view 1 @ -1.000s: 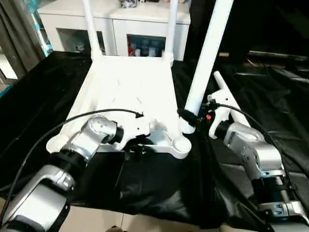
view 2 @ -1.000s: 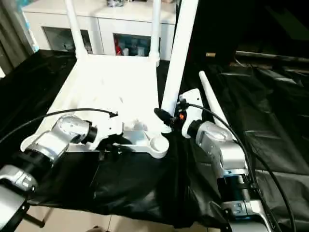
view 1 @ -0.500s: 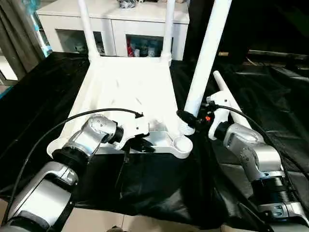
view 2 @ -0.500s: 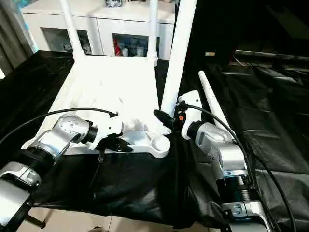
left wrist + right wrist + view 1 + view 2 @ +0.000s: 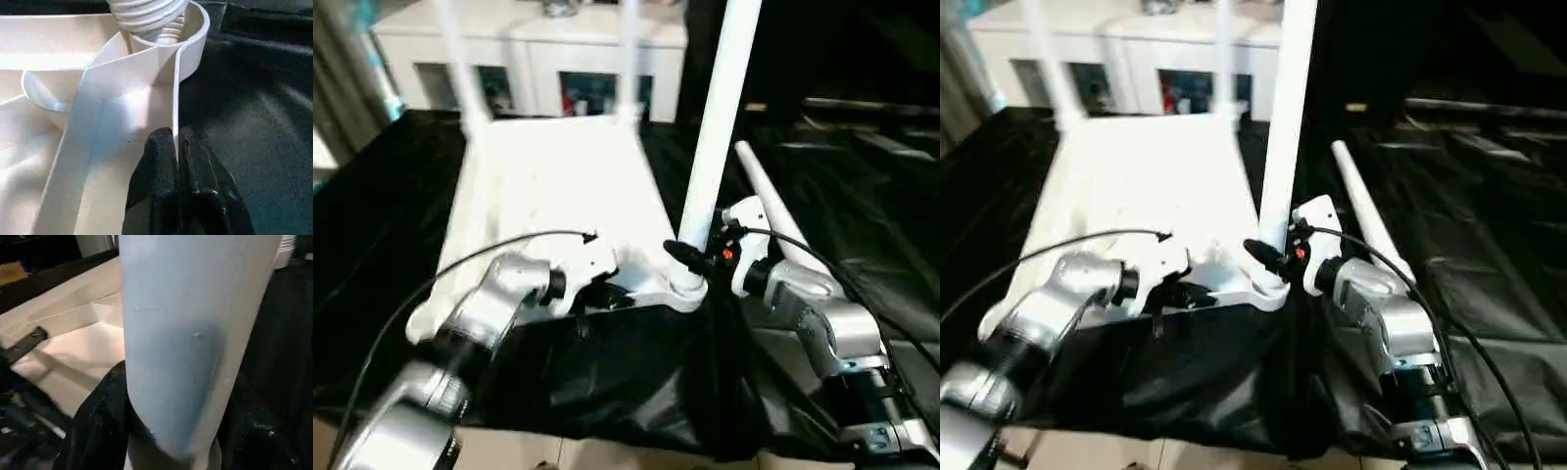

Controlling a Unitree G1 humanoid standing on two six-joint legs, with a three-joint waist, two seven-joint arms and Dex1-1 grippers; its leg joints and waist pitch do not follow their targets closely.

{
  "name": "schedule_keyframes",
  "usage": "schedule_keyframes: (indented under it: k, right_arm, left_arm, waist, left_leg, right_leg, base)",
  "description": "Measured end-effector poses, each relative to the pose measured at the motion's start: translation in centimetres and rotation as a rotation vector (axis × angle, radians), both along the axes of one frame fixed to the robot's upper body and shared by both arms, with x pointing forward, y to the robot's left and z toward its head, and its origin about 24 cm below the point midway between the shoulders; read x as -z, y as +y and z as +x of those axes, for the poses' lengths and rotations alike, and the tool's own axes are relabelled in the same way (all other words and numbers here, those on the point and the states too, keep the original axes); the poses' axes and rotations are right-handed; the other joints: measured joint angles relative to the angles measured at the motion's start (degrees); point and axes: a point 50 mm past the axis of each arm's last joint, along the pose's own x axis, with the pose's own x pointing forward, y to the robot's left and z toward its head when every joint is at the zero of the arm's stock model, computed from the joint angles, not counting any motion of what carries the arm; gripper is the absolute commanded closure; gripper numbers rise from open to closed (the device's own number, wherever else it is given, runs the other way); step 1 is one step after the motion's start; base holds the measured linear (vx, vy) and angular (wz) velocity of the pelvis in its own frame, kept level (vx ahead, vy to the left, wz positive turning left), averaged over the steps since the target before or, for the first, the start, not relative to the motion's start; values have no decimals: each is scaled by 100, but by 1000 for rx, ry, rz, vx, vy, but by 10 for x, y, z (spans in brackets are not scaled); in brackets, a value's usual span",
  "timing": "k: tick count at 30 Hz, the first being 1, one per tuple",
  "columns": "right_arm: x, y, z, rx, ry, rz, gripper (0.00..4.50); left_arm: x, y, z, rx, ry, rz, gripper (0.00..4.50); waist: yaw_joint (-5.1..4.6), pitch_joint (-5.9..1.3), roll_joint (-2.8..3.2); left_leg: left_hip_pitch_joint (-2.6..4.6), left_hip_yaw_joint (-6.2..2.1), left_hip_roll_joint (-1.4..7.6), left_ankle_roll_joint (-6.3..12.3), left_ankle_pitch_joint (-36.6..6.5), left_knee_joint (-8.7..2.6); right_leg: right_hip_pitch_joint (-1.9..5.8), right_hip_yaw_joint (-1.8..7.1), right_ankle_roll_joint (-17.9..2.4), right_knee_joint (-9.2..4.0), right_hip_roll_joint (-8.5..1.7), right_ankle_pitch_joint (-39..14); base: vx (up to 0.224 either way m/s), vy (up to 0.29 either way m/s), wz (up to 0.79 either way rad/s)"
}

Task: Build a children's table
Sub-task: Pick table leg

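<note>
The children's table top (image 5: 558, 186) lies upside down on black cloth, with two white legs (image 5: 628, 59) standing in its far corners. My right gripper (image 5: 690, 257) is shut on a third leg (image 5: 715, 147) near its lower end. It holds the leg upright with its threaded end (image 5: 146, 12) in the near right corner socket (image 5: 685, 287). My left gripper (image 5: 602, 294) is shut on the top's thin near rim (image 5: 176, 98), its black fingers (image 5: 161, 161) pinching the wall just left of that socket. In the right wrist view a finger (image 5: 98, 421) wraps the leg (image 5: 190, 333).
A loose white leg (image 5: 769, 201) lies on the cloth right of the top, just behind my right wrist. A white cabinet (image 5: 529, 59) with glass-fronted compartments stands beyond the far edge. The black cloth (image 5: 626, 382) hangs over the near edge.
The held leg's lower end has come down from beside the near right socket into it. My left gripper has closed on the near rim. The camera has shifted.
</note>
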Motion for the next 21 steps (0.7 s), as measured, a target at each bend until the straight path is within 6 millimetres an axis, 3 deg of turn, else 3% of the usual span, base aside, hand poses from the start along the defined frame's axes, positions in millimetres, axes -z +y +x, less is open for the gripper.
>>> schedule_keyframes:
  k: [10, 21]
  right_arm:
    - [0, 5, 2, -68, 27, -9, 260]
    - [0, 7, 1, -114, 37, -30, 260]
  left_arm:
    - [0, 0, -8, -36, 3, 6, 450]
    - [0, 0, -8, -53, 7, 18, 450]
  waist:
    - [-84, -22, -55]
    - [-94, -36, -78]
  left_leg:
    - [1, 6, -1, 8, -5, -6]
    - [7, 9, -1, 9, -5, -6]
  right_leg:
    - [2, 3, 5, -15, -1, -3]
    - [6, 3, 6, -18, -1, -4]
  base:
    - [0, 0, 0]
    - [0, 0, 0]
